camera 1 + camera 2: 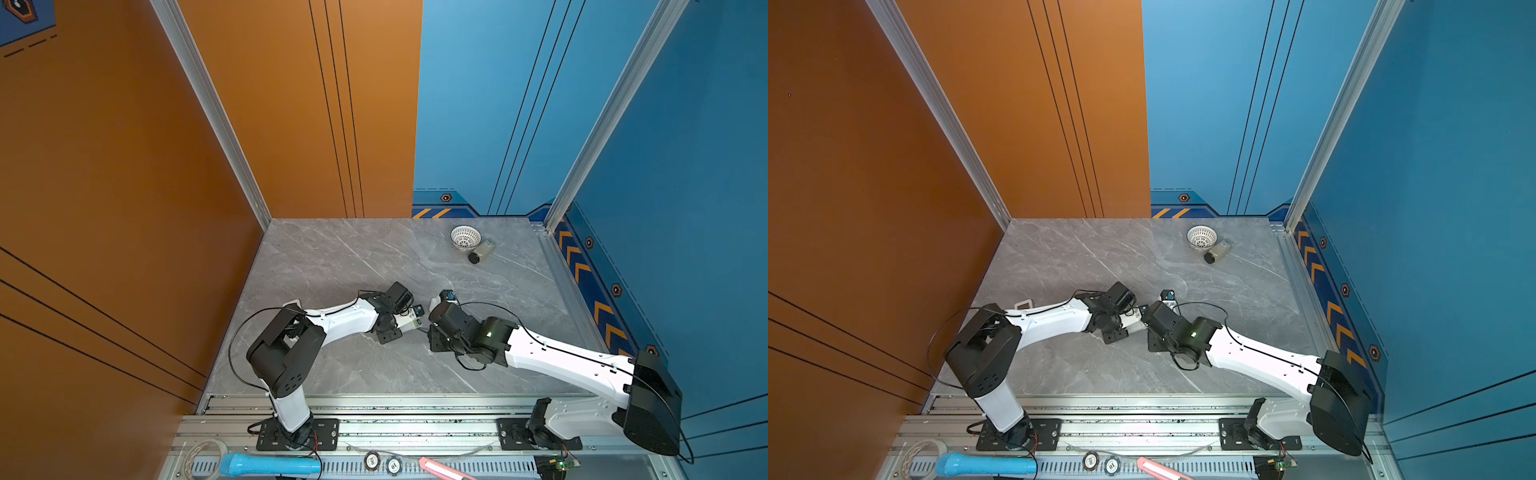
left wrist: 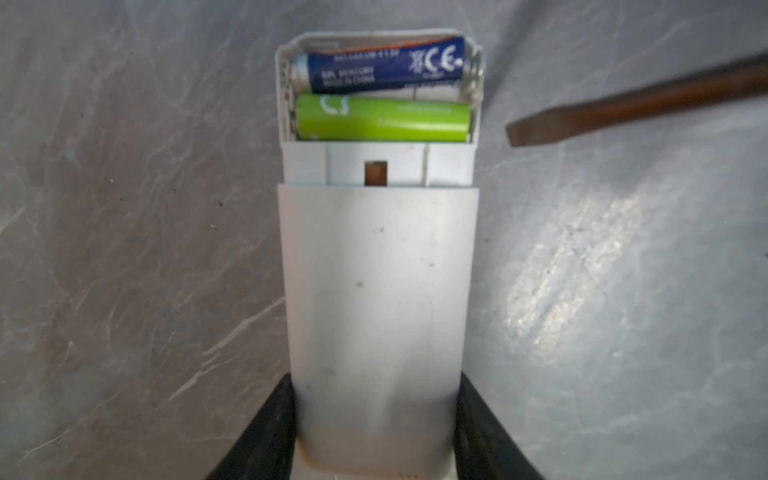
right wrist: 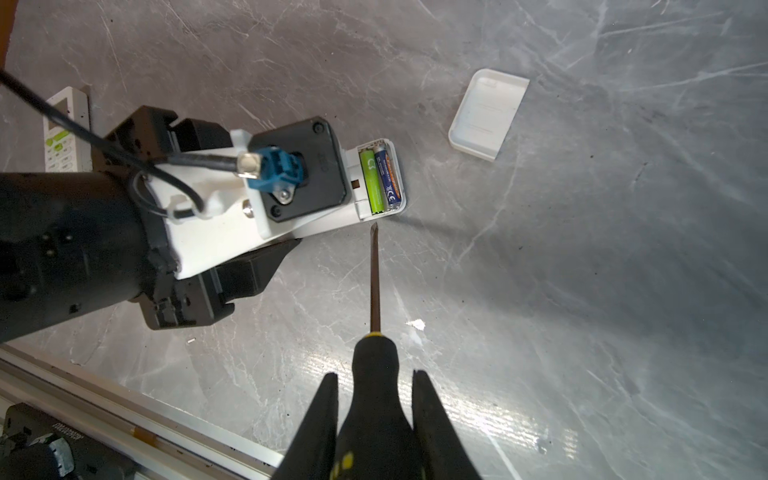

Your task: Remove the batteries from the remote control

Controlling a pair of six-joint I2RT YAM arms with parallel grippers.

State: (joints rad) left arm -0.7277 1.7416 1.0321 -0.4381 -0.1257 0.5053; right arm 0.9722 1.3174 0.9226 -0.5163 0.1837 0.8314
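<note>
Left wrist view shows the print on the batteries (image 2: 382, 120); only the right wrist view shows the loose cover (image 3: 488, 114).
Left gripper (image 2: 376, 395) clamps the remote control (image 2: 378, 270) by its sides, with green and blue batteries side by side in its open bay. Both arms reach low over the table (image 1: 332, 257), wrists nearly meeting. Right gripper (image 3: 374, 399) is closed on the screwdriver (image 3: 375, 282) handle, the tip just short of the remote control.
</note>
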